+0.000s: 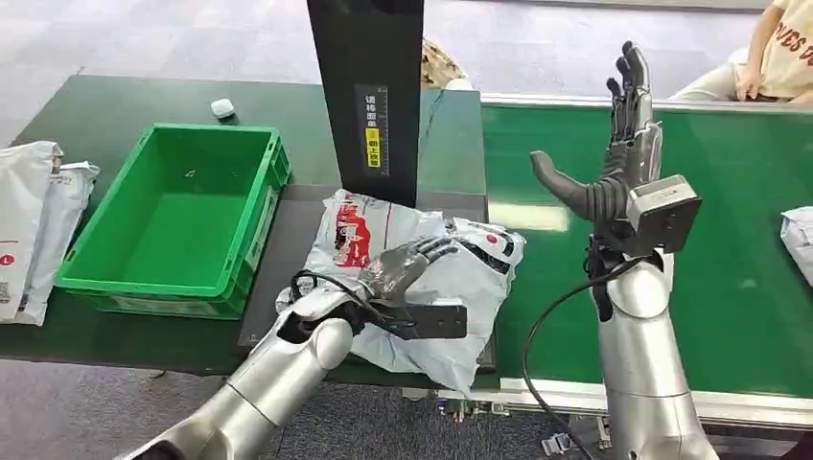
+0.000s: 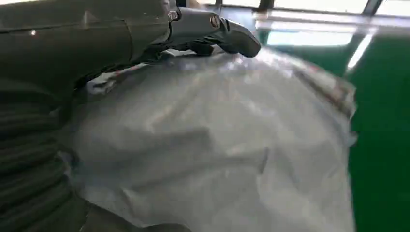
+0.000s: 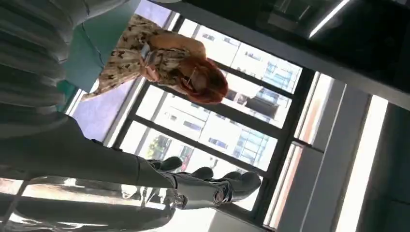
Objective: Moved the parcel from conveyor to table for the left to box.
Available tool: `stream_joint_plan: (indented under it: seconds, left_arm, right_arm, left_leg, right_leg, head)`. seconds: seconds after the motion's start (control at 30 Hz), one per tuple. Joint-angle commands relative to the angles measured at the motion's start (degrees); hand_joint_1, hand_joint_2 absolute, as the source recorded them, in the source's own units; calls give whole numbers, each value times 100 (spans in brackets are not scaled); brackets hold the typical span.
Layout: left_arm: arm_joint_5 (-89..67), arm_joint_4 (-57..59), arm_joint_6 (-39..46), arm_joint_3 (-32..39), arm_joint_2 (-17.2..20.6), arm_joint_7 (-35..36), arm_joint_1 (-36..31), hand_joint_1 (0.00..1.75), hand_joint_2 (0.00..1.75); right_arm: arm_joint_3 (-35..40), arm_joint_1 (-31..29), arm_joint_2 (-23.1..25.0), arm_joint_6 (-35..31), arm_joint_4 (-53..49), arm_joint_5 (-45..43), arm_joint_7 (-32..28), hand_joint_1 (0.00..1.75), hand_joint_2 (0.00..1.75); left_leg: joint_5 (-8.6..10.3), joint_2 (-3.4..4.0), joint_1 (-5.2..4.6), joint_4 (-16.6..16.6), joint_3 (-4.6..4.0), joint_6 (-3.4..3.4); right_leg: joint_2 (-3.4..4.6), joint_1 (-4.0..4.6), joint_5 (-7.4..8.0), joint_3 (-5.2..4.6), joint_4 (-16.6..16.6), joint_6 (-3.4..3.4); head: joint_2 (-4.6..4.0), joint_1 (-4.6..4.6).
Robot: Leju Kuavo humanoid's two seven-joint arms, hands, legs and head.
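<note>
A crumpled white plastic parcel (image 1: 451, 287) with red print lies on the dark mat at the table's front, beside the conveyor. My left hand (image 1: 403, 264) rests on top of it, fingers stretched flat across the bag. The left wrist view has the parcel (image 2: 217, 145) close up, with my left hand (image 2: 203, 29) lying over its upper edge. My right hand (image 1: 618, 144) is raised above the green conveyor (image 1: 729, 278), fingers spread upward and holding nothing. In the right wrist view my right hand (image 3: 203, 186) points at windows.
An empty green crate (image 1: 182, 216) stands to the left of the parcel. White bags (image 1: 34, 225) lie at the table's left edge. A black post (image 1: 369, 96) rises behind the parcel. Another parcel (image 1: 798, 240) sits on the conveyor's right. A person (image 1: 767, 53) sits at far right.
</note>
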Motion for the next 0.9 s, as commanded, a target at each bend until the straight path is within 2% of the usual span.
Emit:
stream_joint_plan:
  seconds: [0.03,0.67,0.7,0.9]
  left_arm:
    - [-93,2398,-561,-393,-233,655,-786,0,175]
    - [-73,2328,-585,-299,-211,830,-755,0,175]
    - [-59,2323,-544,-254,-212,888,-765,175,175]
    - [-50,2182,-353,-139,-236,903,-871,175,175]
  right_arm:
    - [-313,-377,356,-86,670,97,40,0,175]
    - [-364,-333,333,-121,623,148,63,0,175]
    - [-370,-298,311,-120,602,165,62,0,175]
    - [-437,-163,192,-135,501,223,17,0,175]
  left_leg:
    - [-2,14,1,-9,27,-3]
    - [1,21,-1,-17,60,-3]
    - [0,17,-1,-11,57,-2]
    - [2,8,2,-13,61,-3]
  right_leg:
    - [10,3,2,23,-9,-8]
    - [16,3,7,53,-14,-9]
    - [14,2,5,51,-8,-6]
    - [4,4,5,59,-13,-7]
  head:
    - [0,2]
    - [0,2]
    - [0,0]
    - [0,2]
